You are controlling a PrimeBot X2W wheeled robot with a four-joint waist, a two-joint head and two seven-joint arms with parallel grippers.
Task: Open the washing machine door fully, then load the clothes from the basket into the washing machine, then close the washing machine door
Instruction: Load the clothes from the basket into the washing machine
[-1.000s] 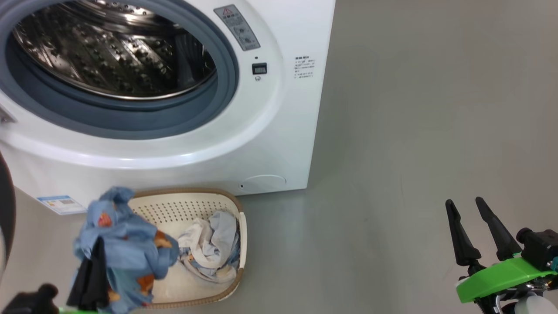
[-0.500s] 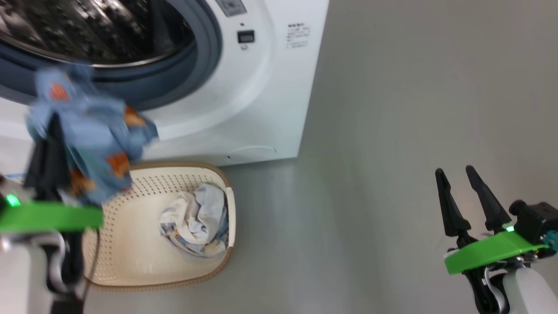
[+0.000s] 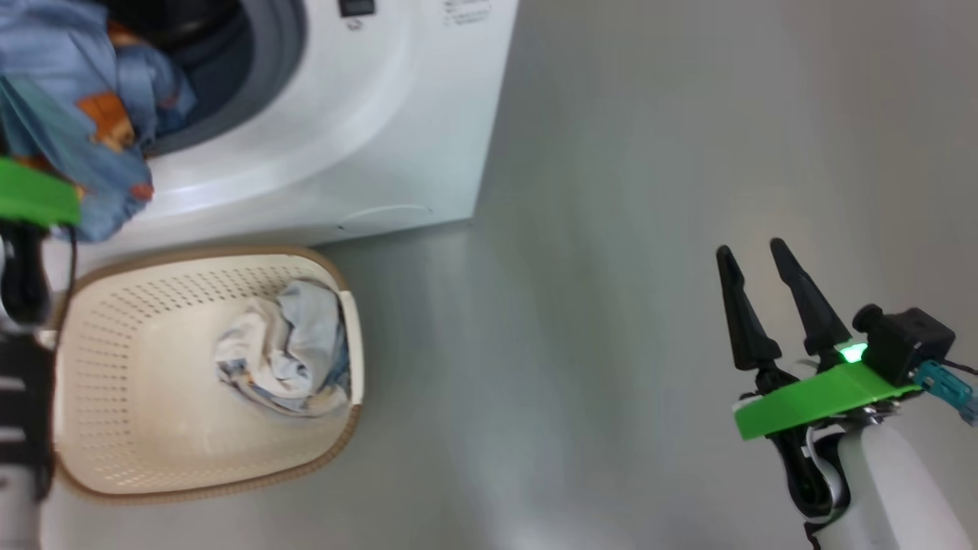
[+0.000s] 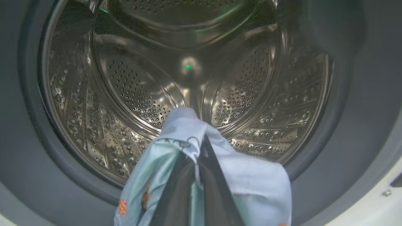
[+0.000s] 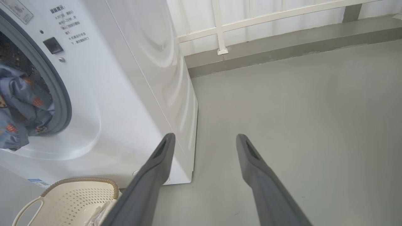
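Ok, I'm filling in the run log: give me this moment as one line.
stage: loading | left fingers: shut on blue garment, at drum mouth | right fingers: open, over floor | basket: white garment inside

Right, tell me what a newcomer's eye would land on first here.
First, the blue garment with orange-brown bear prints, pinched in the left gripper at the mouth of the steel drum in the big white washing machine. Next, the cream perforated plastic basket on the grey floor in front, holding a crumpled white and pale blue-grey garment. The right gripper hangs open over that floor at the head view's lower right.
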